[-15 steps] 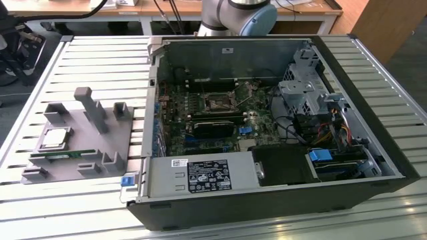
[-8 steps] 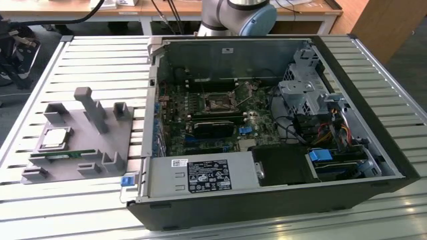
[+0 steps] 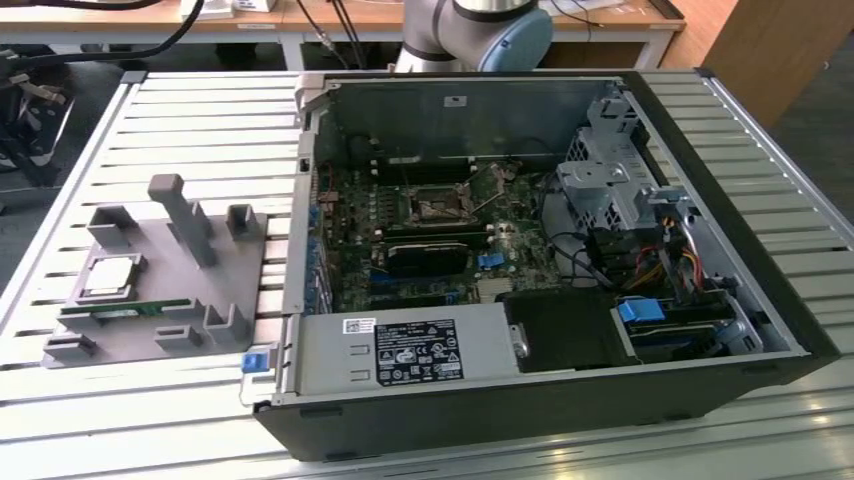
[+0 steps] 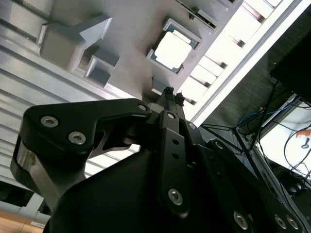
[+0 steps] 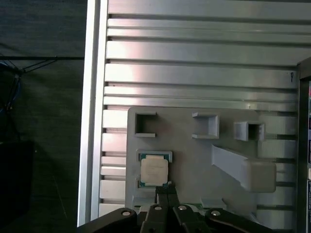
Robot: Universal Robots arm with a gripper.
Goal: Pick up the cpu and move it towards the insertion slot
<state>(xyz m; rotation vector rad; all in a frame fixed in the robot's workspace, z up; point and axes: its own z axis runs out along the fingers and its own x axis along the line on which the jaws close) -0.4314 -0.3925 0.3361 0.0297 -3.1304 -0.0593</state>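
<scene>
The gripper (image 5: pixel 166 188) has its two fingers drawn together, tip against tip, with nothing between them. Just beyond the tips, and apart from them, the cpu (image 5: pixel 154 170) lies flat in its square pocket on the grey fixture (image 5: pixel 194 160), shiny top up.

I judge the chip light, stiff and thin. The metal top looks smooth enough to slip under a careless grip, and the underside (contacts, presumably) would be the fragile part. The sensible hold is on two opposite edges of the greenish rim. The pocket's grey frame sits close around the chip, so little edge seems free.

Further out from the tool are the fixture's raised blocks, then the slatted table (image 5: pixel 194 73). Well apart from the tool, in the exterior view, is the open computer case (image 3: pixel 534 420). The insertion slot (image 3: pixel 438 207) sits deep inside it, a dark square in a silvery frame.

The gripper's own body covers the part of the fixture nearest it in both wrist views. I cannot tell how high the tips stand above the fixture, or whether they touch it. Whether the slot's frame stands open or latched is too small to make out, and cables crowd the case beside it.
</scene>
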